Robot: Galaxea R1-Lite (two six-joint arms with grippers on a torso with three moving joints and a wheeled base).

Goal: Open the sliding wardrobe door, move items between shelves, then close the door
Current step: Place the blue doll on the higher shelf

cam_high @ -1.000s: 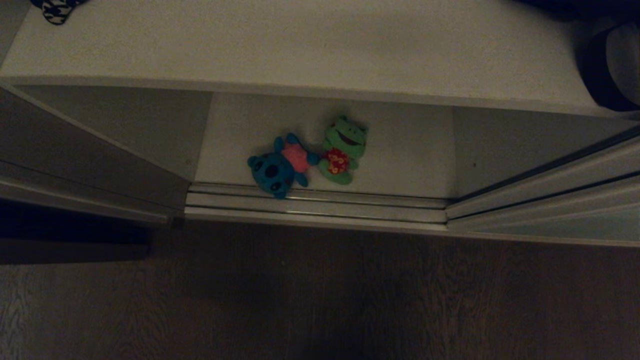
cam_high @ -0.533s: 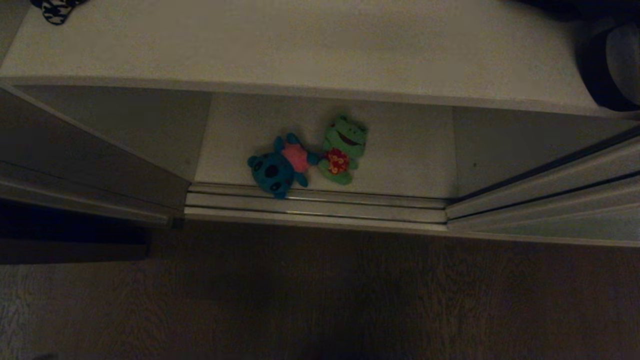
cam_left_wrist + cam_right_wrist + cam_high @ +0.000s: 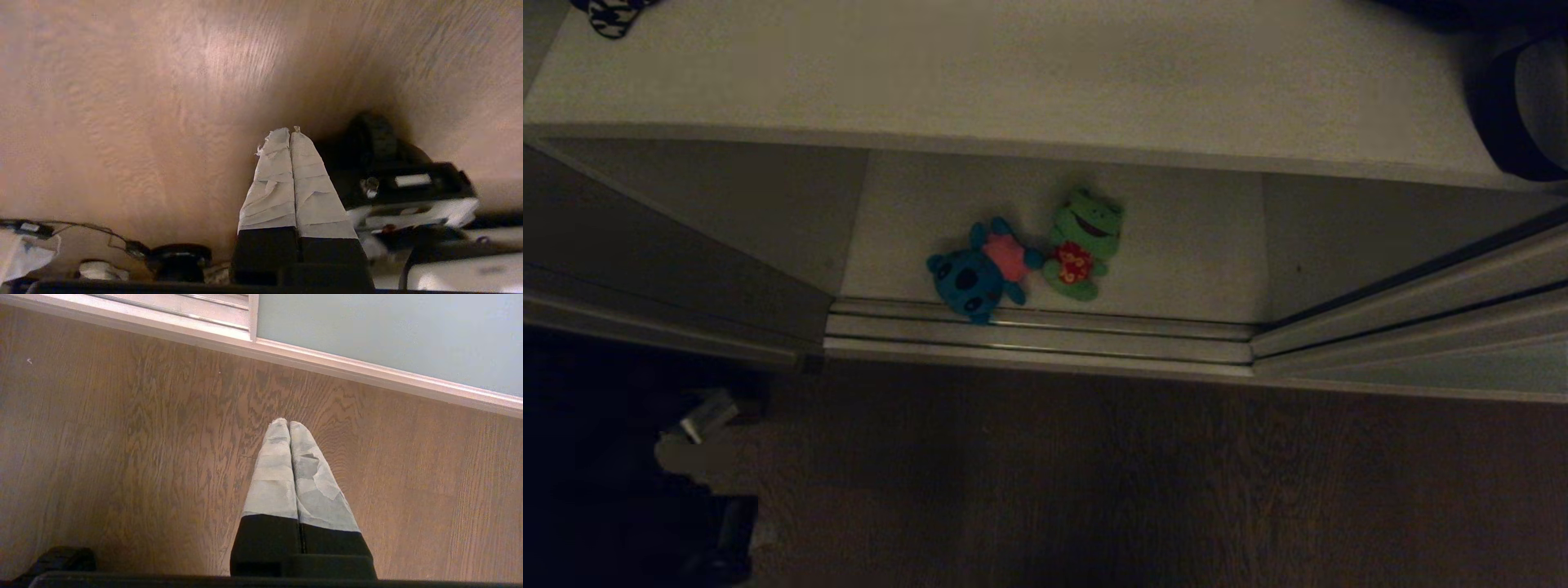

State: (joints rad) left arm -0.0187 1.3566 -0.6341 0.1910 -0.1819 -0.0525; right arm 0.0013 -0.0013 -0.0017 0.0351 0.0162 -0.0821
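Teal-blue soft toy (image 3: pixel 972 278) lies at the white shelf's (image 3: pixel 1192 261) front edge; the pinched-shut, empty left end effector (image 3: pixel 290 132) could nudge it onto the rail.

- Two toys side by side on lower shelf (image 3: pixel 1176 253), well ahead & right of left gripper (image 3: pixel 698 425).
- Frog toy (image 3: pixel 1082 245) placed right of, touching, bear toy (image 3: pixel 976 273).
- Rail (image 3: pixel 1037 335) found btw. toys & floor (image 3: pixel 1094 482).

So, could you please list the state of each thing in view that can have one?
sliding wardrobe door: slid aside, opening clear.
teal-blue toy: lying on the lower shelf, at the rail, touching the green toy.
green toy: lying on the same shelf, face up.
left gripper: shut, empty, over the floor.
right gripper: shut, empty, over the floor.
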